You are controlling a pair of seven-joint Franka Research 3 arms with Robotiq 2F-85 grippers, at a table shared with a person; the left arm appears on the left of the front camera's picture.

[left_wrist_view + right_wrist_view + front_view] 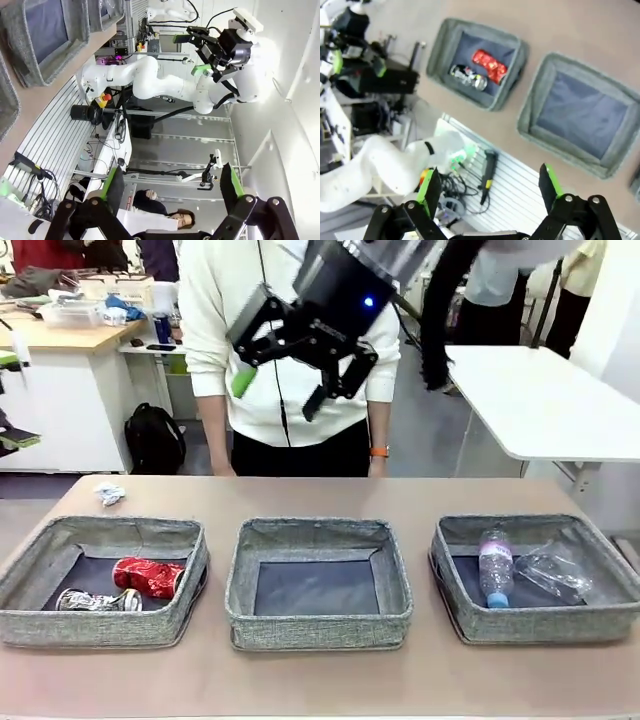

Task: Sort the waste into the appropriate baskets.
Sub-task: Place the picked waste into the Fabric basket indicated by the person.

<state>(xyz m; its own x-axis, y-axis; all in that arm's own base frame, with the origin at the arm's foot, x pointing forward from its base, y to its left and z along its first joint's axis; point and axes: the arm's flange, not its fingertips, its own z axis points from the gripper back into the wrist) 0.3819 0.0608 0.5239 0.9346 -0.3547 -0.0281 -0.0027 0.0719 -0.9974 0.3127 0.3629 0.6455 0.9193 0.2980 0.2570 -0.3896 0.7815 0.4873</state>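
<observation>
We hold our right gripper (290,380) high over the table's middle, in front of the person's chest — jaws spread wide, nothing between them. Its green-padded fingers (427,187) stand apart in the right wrist view, looking down. Our left gripper (172,187) is likewise wide open and empty — turned sideways, facing our right arm (150,80), which bends upward from its base.

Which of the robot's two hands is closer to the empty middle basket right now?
The right. The right hand hangs open high above the middle basket, while the left hand is off beyond the table's near edge, out past the basket with the cans.
</observation>
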